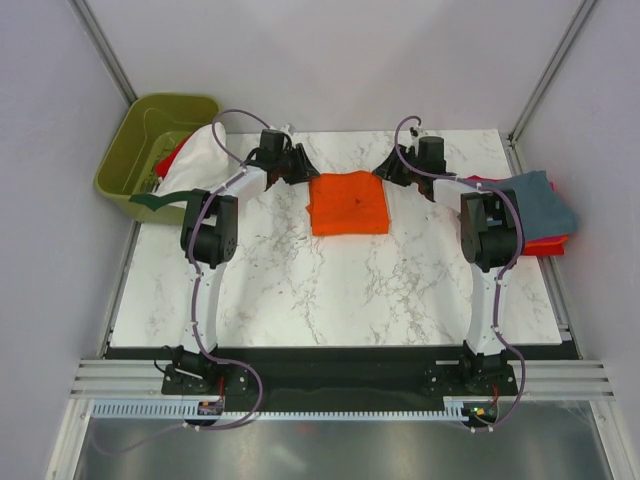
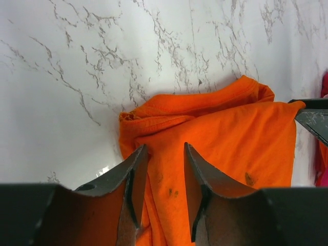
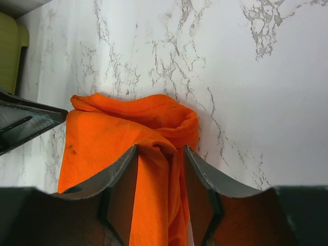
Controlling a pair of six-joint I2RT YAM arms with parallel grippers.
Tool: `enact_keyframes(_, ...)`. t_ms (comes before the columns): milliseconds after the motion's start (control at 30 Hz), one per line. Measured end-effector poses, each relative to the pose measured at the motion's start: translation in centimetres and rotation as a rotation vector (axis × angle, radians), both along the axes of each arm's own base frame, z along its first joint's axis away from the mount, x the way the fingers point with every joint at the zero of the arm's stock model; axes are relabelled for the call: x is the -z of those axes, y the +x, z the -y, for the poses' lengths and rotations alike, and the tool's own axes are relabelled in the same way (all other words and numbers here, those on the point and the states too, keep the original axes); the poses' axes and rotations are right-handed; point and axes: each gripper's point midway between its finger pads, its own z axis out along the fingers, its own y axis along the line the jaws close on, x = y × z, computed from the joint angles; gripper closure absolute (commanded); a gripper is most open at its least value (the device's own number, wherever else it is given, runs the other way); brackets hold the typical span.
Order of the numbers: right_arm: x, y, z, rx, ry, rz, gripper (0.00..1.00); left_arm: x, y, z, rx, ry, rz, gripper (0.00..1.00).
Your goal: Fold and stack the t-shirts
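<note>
Right gripper (image 3: 160, 148) is closing on a fold of the orange t-shirt (image 1: 348, 203), mid-table, far side; left gripper (image 2: 165, 148) straddles it, grip unclear. One folded pile (image 1: 535, 195) sits right, more shirts (image 1: 200, 155) wait at the bin (image 1: 118, 160) far left.

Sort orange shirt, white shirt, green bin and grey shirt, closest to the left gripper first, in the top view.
1. orange shirt, right at the left gripper
2. white shirt, just left
3. green bin, far-left corner
4. grey shirt, right edge

Bright, even, diffuse light with faint soft shadows; wrist views blur slightly at their bottom edge.
</note>
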Motion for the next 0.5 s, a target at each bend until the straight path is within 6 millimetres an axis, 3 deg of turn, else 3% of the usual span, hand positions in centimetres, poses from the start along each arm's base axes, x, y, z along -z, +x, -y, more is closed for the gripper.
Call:
enact_keyframes(100, -0.3, 0.1, -0.2, -0.012, 0.021, 0.011, 0.59, 0.3, 0.3, 0.0, -0.007, 0.011, -0.006, 0.72)
enact_keyframes(133, -0.2, 0.2, -0.4, -0.017, 0.028, 0.014, 0.70, 0.4, 0.4, -0.1, -0.012, 0.015, -0.004, 0.82)
enact_keyframes(200, 0.1, 0.3, -0.6, -0.028, 0.042, 0.014, 0.85, 0.6, 0.4, -0.1, -0.015, 0.022, -0.006, 0.91)
enact_keyframes(233, 0.3, 0.3, -0.8, -0.031, 0.051, 0.008, 0.88, 0.6, 0.4, -0.1, -0.017, 0.027, -0.006, 0.95)
enact_keyframes(333, 1.3, 0.1, -1.0, -0.039, 0.065, -0.016, 1.00, 0.7, 0.5, -0.2, -0.022, 0.036, -0.005, 0.98)
enact_keyframes(500, 1.4, 0.1, -1.0, -0.043, 0.080, -0.021, 1.00, 1.3, 0.2, -0.5, -0.030, 0.046, -0.003, 0.98)
